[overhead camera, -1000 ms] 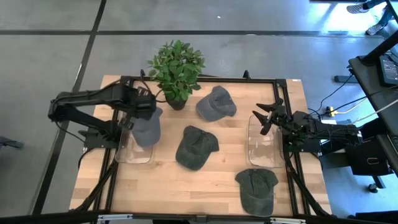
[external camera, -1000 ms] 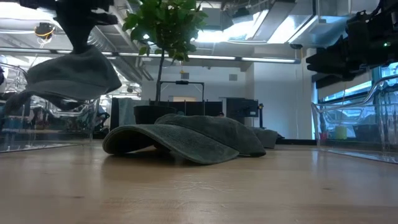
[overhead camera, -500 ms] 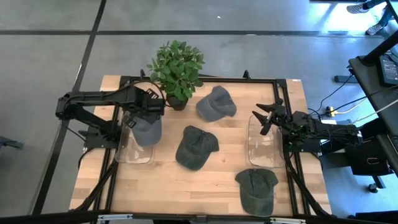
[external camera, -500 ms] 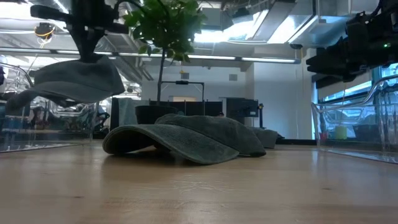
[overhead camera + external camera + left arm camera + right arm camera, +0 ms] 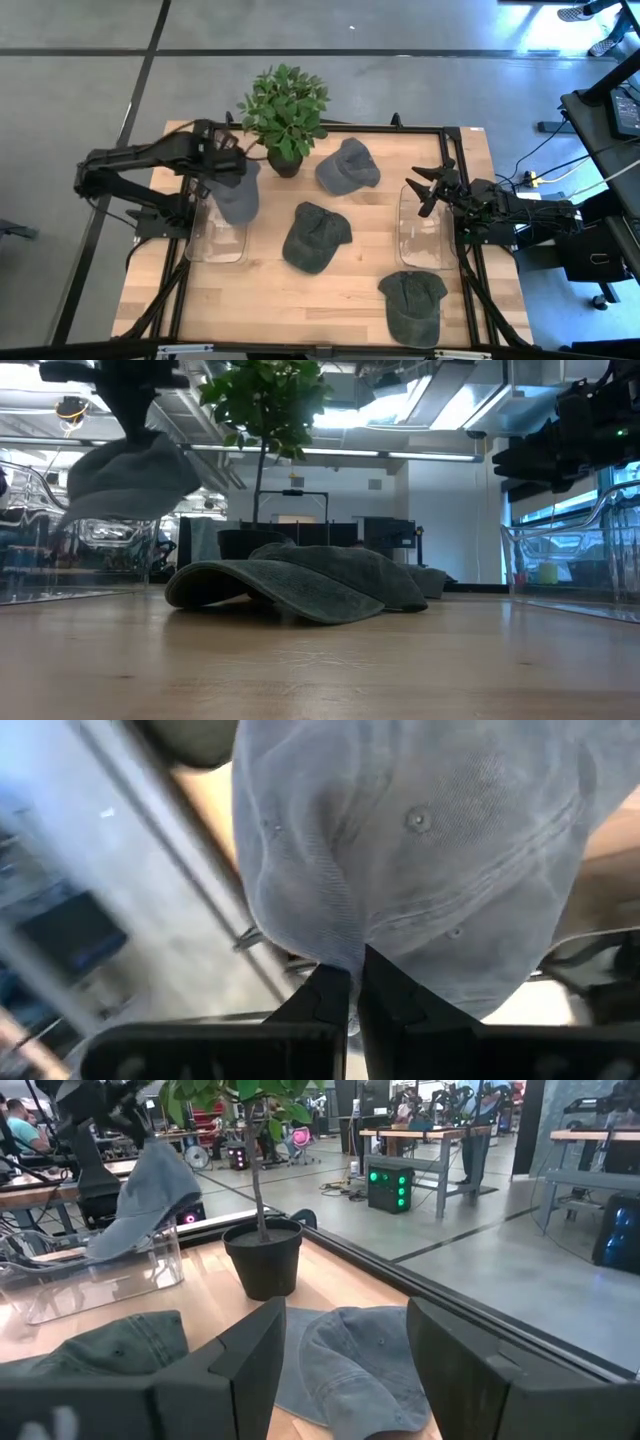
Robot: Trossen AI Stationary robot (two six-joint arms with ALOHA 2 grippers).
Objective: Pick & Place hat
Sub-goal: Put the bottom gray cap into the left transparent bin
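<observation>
A pale grey cap (image 5: 238, 195) hangs from my left gripper (image 5: 226, 166), which is shut on it above the far end of the left clear bin (image 5: 212, 240). The low view shows the cap (image 5: 130, 478) clear of the table, under the gripper (image 5: 135, 410). In the right wrist view the cap (image 5: 148, 1192) hangs over that bin (image 5: 95, 1270). My right gripper (image 5: 428, 190) waits open over the right clear bin (image 5: 425, 238). A blue-grey cap (image 5: 347, 167), a dark green cap (image 5: 315, 237) and another dark green cap (image 5: 412, 305) lie on the table. My left gripper pinches a bunched fold of the cap's crown cloth (image 5: 328, 948) between its two shut fingers (image 5: 385, 995), coming from above and pointing down. The cap is lifted clear and hangs tilted below the fingers, its stitched eyelets showing.
A potted plant (image 5: 285, 115) stands at the far edge, just right of my left gripper. The black frame rail (image 5: 330, 128) borders the table. Bare wood (image 5: 300, 300) lies along the near edge between the bins.
My left gripper moved a little toward the table's right, then came back left and slightly toward the far edge, staying shut on the cap. The cap swung with it and now hangs steeper and more bunched than before.
</observation>
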